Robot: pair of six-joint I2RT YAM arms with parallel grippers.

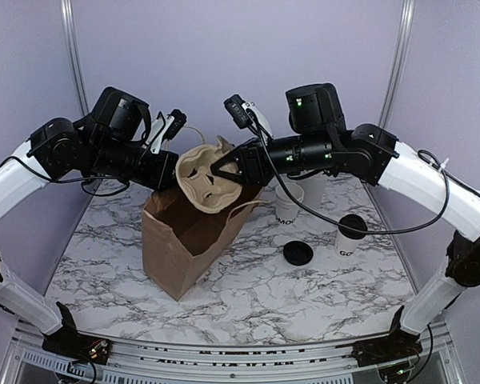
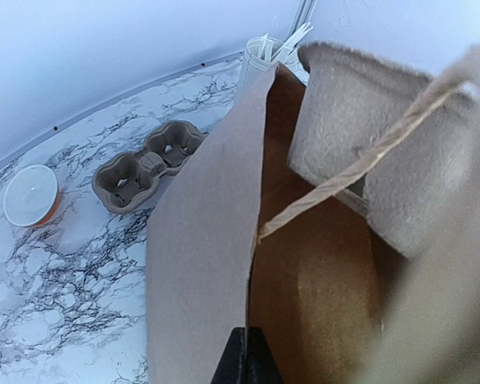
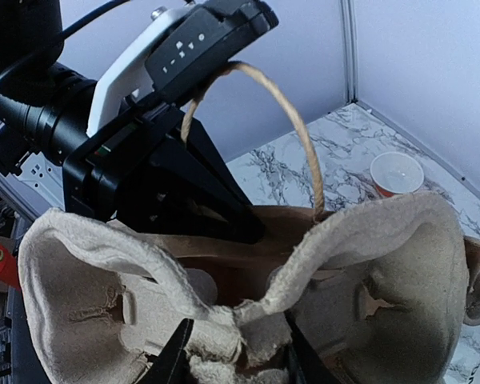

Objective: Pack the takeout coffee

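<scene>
The takeout coffee cup (image 1: 289,203), white with dark lettering, stands open on the table right of the brown paper bag (image 1: 184,244). Its loose black lid (image 1: 298,254) lies in front of it. A second lettered white cup (image 1: 351,236) has a black lid on. My left gripper (image 2: 246,358) is shut on the bag's rim (image 2: 256,200) and holds the mouth open. My right gripper (image 3: 236,362) is opening at the middle ridge of a brown pulp cup carrier (image 3: 384,280), which hangs tilted over the bag's mouth (image 1: 208,182).
A second pulp carrier (image 2: 148,164) lies on the marble behind the bag. An orange cup with a white lid (image 2: 32,196) stands further left. A white cup of stirrers (image 2: 268,50) stands by the back wall. The bag's rope handle (image 3: 298,120) arches above the carrier.
</scene>
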